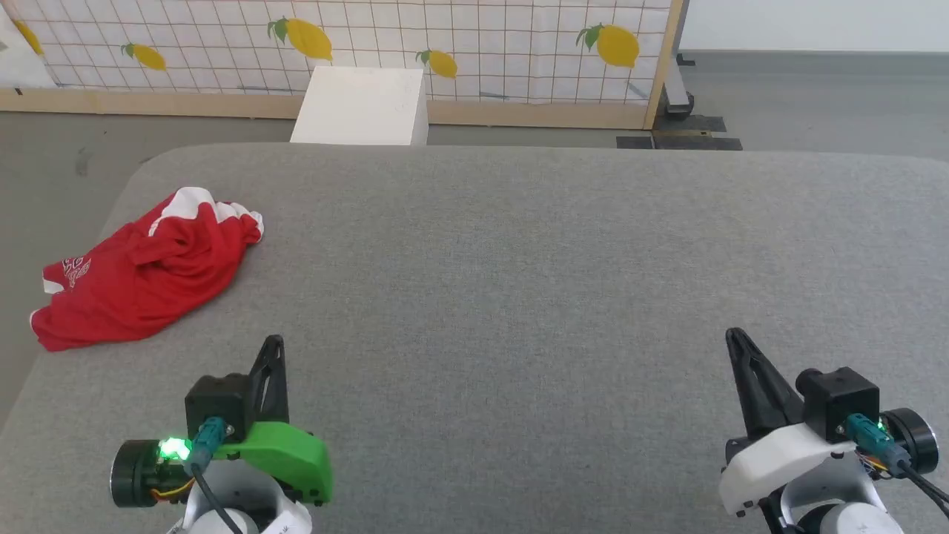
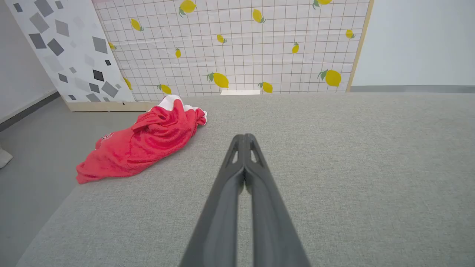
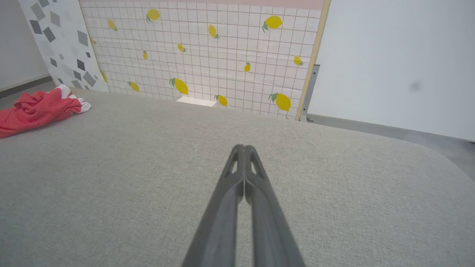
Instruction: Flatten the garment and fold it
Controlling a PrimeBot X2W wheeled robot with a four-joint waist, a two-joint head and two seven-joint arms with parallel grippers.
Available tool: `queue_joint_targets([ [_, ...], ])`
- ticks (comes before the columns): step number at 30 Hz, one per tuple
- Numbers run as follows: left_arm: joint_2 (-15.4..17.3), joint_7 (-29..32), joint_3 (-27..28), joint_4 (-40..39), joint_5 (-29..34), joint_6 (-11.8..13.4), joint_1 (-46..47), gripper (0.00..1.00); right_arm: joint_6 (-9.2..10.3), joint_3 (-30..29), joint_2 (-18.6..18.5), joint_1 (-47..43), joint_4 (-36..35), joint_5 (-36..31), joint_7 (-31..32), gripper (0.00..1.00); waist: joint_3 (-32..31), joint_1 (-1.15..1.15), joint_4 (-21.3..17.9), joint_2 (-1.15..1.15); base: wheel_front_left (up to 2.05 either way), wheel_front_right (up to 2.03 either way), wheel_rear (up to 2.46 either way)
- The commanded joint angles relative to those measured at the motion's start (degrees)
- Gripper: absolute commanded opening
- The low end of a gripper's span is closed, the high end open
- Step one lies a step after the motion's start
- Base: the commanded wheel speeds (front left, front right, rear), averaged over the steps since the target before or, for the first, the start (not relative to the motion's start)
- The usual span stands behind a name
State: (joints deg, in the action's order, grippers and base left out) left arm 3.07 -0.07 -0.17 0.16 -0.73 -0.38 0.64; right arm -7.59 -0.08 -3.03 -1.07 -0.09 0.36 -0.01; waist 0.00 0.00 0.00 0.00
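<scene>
The garment (image 1: 148,271) is a crumpled red heap with white trim, lying at the far left edge of the grey padded table (image 1: 519,282); part of it hangs over that edge. It also shows as a red pile, the garment (image 2: 144,142), ahead and left of my left fingers, and at the left margin as the garment (image 3: 37,109). My left gripper (image 1: 276,343) is held well above the table near the front, shut and empty, well short of the cloth. My right gripper (image 1: 734,335) sits at the front right, shut and empty, far from the cloth. Both show pressed-together tips: left gripper (image 2: 245,138), right gripper (image 3: 244,148).
A white box (image 1: 363,104) stands on the floor behind the table's far edge. A lemon-print screen (image 1: 445,44) closes off the back, with a grey-patterned panel (image 2: 63,48) to its left. Grey floor surrounds the table on the left.
</scene>
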Motion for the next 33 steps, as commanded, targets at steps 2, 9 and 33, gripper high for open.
queue_joint_targets([
  [2,-0.2,0.1,0.2,-0.2,0.7,0.4,-0.6,0.0,0.1,0.1,0.2,1.1,0.1,-0.4,0.0,0.0,0.0,0.0,0.0,0.0,0.0,0.0,0.0],
  [9,-0.2,0.1,0.2,-0.2,0.7,0.4,-0.6,0.0,0.1,0.1,0.2,1.1,0.1,-0.4,0.0,0.0,0.0,0.0,0.0,0.0,0.0,0.0,0.0],
  [33,0.0,-0.2,-0.4,0.2,-0.4,0.0,0.1,1.0,0.0,0.0,0.0,0.0,0.0,0.0,-0.2,1.0,0.0,0.0,0.0,0.0,0.0,0.0,0.0],
])
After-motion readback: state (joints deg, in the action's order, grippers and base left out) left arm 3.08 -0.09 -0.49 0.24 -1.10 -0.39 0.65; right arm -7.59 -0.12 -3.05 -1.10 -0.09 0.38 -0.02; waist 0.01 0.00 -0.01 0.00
